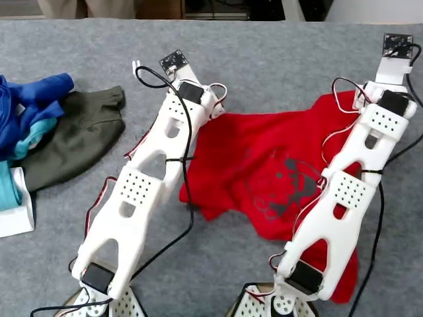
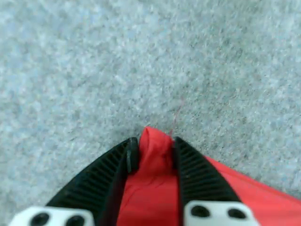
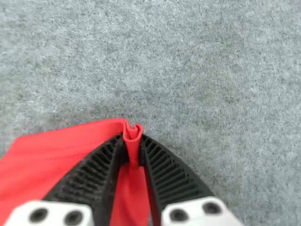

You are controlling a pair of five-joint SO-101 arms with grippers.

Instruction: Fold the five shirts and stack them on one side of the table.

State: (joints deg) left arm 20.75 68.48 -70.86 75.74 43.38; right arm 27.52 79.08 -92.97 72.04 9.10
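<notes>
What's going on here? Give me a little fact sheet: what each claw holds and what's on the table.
Left gripper: closing on a bunched edge of the red shirt
Right gripper: shut on another edge of it
Shirt position: spread on the grey table
Side pile: blue shirt, teal shirt, olive shirt, heaped together

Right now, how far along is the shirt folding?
Done: no folded stack; blue shirt, teal shirt and olive shirt lie rumpled together. In hand: left gripper is closing on and right gripper pinches the far edge of the red shirt. Left: folding and stacking them all.
</notes>
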